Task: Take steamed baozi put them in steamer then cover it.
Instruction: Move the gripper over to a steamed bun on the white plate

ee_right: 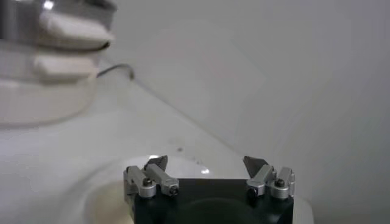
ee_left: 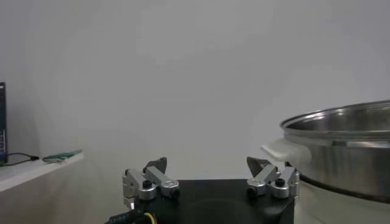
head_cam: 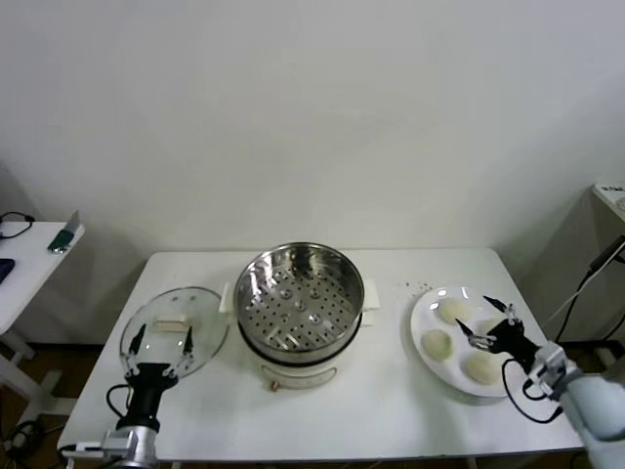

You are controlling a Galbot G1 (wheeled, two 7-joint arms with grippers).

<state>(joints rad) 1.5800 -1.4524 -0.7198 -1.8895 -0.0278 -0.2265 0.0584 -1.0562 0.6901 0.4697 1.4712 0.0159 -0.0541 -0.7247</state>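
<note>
The steamer stands mid-table, a shiny steel pot on a cream base, and its perforated tray holds nothing. Four steamed baozi lie on a white plate to its right. My right gripper hovers open over the plate among the buns, holding nothing; in the right wrist view the right gripper has the plate under it and the steamer farther off. My left gripper is open above the glass lid left of the steamer. The left wrist view shows the left gripper beside the steamer.
A side table with a green object stands off to the left, and another surface to the right. Dark specks lie on the white table behind the plate. A black cable trails from my right arm.
</note>
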